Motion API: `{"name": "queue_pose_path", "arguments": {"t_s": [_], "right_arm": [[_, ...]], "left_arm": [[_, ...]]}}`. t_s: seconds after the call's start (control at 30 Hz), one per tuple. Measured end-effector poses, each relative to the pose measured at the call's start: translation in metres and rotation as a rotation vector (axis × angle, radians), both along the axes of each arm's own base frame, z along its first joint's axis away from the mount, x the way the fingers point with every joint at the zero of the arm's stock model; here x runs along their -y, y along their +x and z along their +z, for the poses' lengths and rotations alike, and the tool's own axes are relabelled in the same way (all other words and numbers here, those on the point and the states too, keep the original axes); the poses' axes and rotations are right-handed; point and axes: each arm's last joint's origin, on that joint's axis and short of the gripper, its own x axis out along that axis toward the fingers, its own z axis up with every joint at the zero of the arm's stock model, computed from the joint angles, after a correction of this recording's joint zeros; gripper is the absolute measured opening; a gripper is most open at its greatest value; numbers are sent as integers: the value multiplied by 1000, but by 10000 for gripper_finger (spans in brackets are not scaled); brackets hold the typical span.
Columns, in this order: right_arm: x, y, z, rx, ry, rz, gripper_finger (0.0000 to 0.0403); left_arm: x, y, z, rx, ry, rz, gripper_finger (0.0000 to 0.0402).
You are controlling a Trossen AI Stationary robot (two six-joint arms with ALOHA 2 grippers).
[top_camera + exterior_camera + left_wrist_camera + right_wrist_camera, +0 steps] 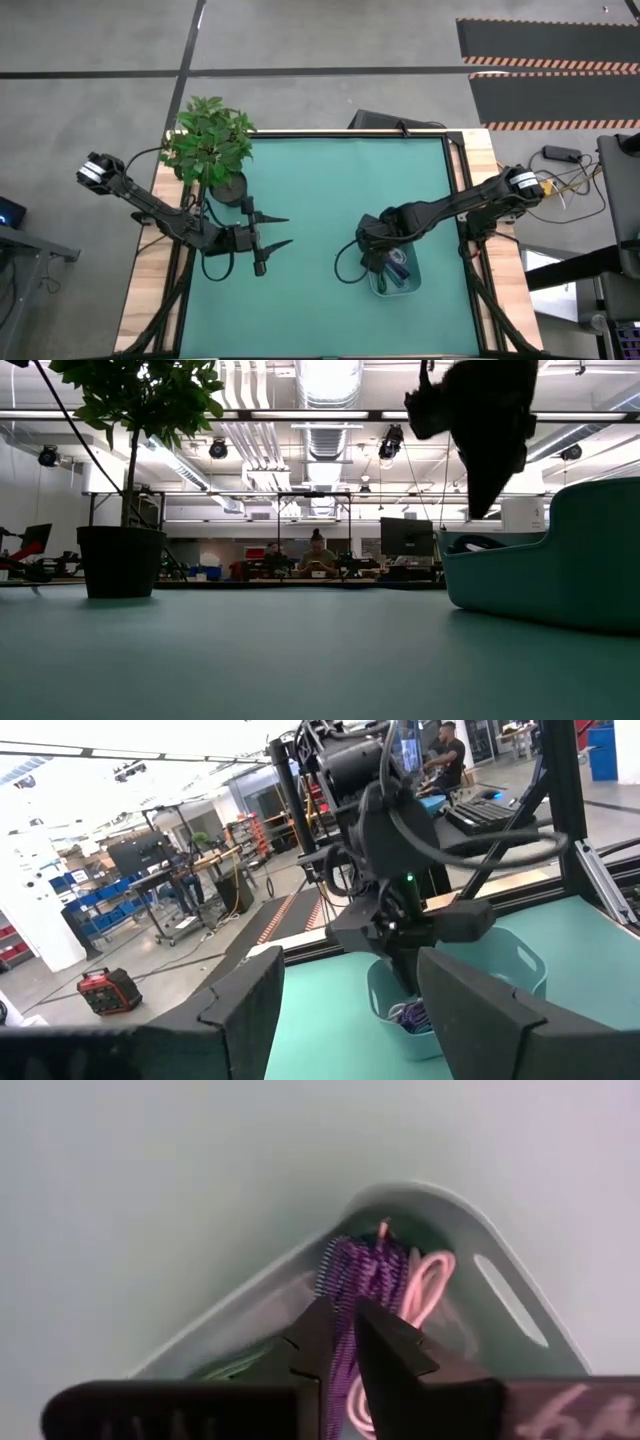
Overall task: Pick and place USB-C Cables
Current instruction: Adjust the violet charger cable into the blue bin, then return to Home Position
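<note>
**Cable pick from bin: right hand closed above the bundles**

- USB-C Cables: bundles lie inside the teal bin (398, 277) at lower right of centre in the high view. In the right wrist view a purple-looking braided bundle (360, 1275) lies below the fingers, with a pale bundle (428, 1280) just beside it, still in the bin.
- Right hand (342, 1342): over the bin, fingers nearly together, above the braided bundle.
- Left hand (282, 231): left of centre on the green counter (320, 180), fingers part open, holding nothing, waiting.
- Potted plant (208, 140): upper left of the counter, well apart from the bin.
- Step, as judged: moving over the bin, before the grasp. The next move calls for opening the fingers and lowering them to one bundle without catching the neighbouring bundle.
</note>
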Motion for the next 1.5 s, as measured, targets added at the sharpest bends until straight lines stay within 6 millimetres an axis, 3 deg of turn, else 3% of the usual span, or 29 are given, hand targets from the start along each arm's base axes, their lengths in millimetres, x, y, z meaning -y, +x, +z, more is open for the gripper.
{"name": "queue_pose_path", "arguments": {"t_s": [0.33,0.5,0.67,0.97,1.5], "right_arm": [[2,-10,-36,-13,9,-17,33],[3,-14,-41,-33,5,-18,33],[2,-10,-30,-6,9,-3,33],[1,-4,8,58,-22,127,33],[4,-2,41,306,-214,346,34]], "left_arm": [[0,0,0,0,0,0,215],[0,0,0,0,0,0,215],[0,0,0,1,0,0,215],[2,-5,2,4,-61,-24,215],[21,-37,20,62,-183,-196,215]]}}
